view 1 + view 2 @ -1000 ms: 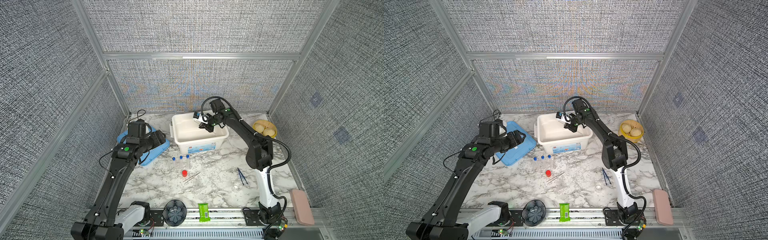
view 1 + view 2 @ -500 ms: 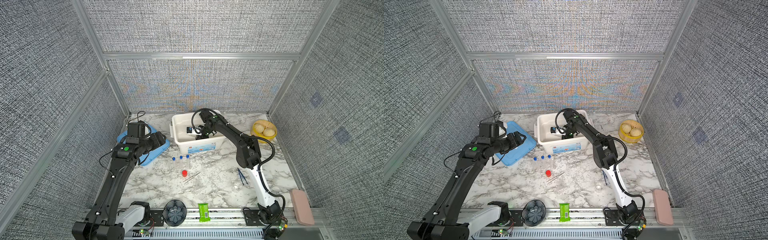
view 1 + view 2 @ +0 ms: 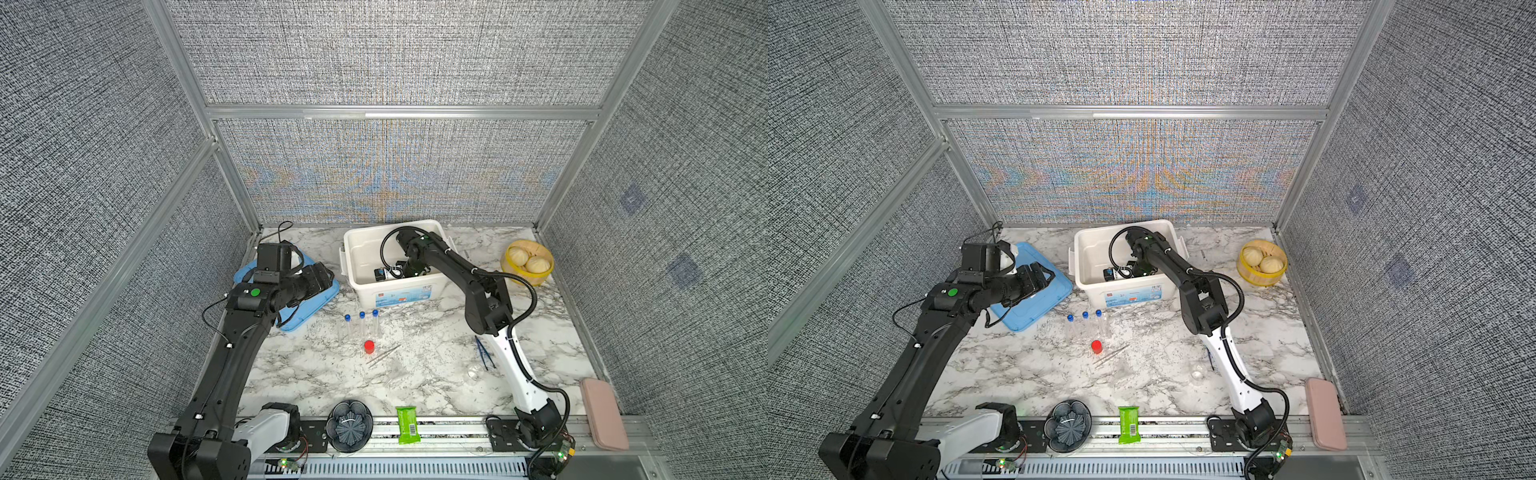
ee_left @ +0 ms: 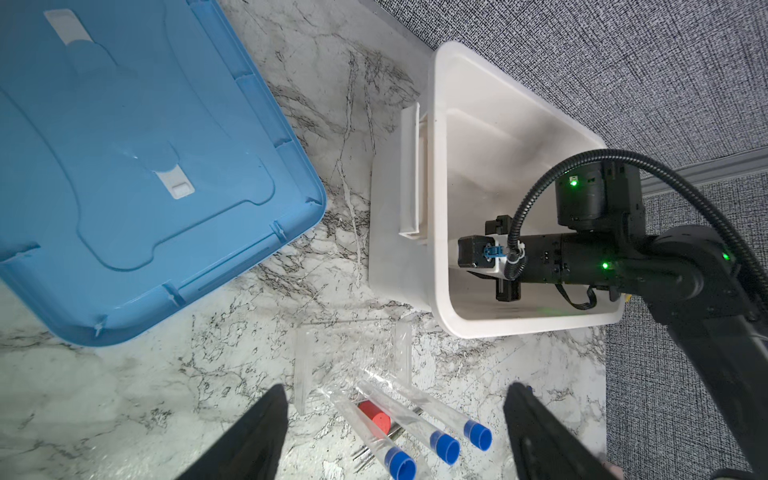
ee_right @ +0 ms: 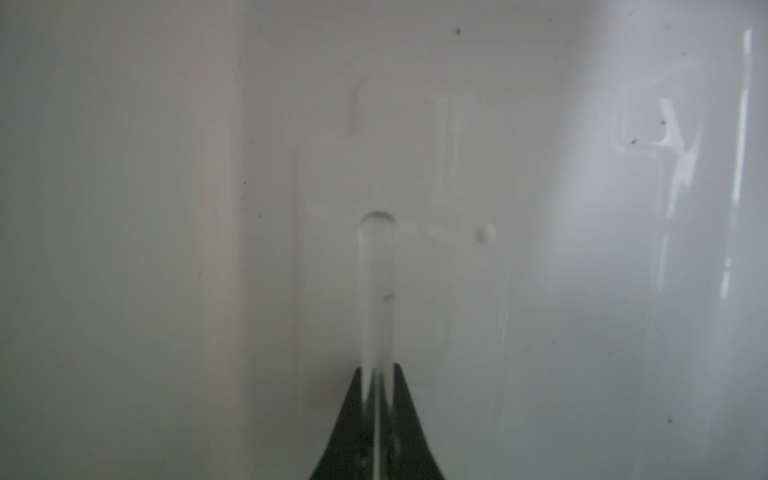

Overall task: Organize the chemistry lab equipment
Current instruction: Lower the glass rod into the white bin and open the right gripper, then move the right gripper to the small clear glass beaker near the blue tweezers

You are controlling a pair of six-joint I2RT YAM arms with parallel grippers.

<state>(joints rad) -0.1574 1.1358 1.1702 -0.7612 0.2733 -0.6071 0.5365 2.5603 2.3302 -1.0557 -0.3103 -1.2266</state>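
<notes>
**Progress:** judged early.

**Not yet binned, all on the desk point(image 3: 428, 332) in front of the white bin point(image 3: 351, 249):**
- three blue-capped tubes point(image 3: 361, 326), held in a clear rack point(image 4: 353, 345)
- red-capped vial point(image 3: 368, 346), just beside the silver tweezers point(image 3: 384, 355)
- thin clear dropper point(image 3: 390, 380), nearer the front edge
- dark blue tweezers point(image 3: 484, 353) and small clear glass piece point(image 3: 472, 373), close to the right arm

Blue lid point(image 3: 291, 322) off, resting left of the bin.

**Right gripper point(image 5: 376, 368):** lowered inside the bin, pinched nearly closed on a slender clear round-ended tube point(image 5: 376, 282). Rounded end toward a white inner surface of the bin, floor or wall: cannot tell which. Not yet released.

**Left gripper point(image 4: 397, 388):** spread wide, holding nothing, hovering over the lid's edge, aimed toward the rack.

**Change against one second earlier:**
- Right gripper then higher, over the bin's opening, now deep within, near the front wall.
- Left arm and all desk items unchanged.

**Remaining:** release the tube, then transfer every item listed above. Leave the green snack packet point(image 3: 407, 424) and the dark fluted bowl point(image 3: 349, 424) alone.
</notes>
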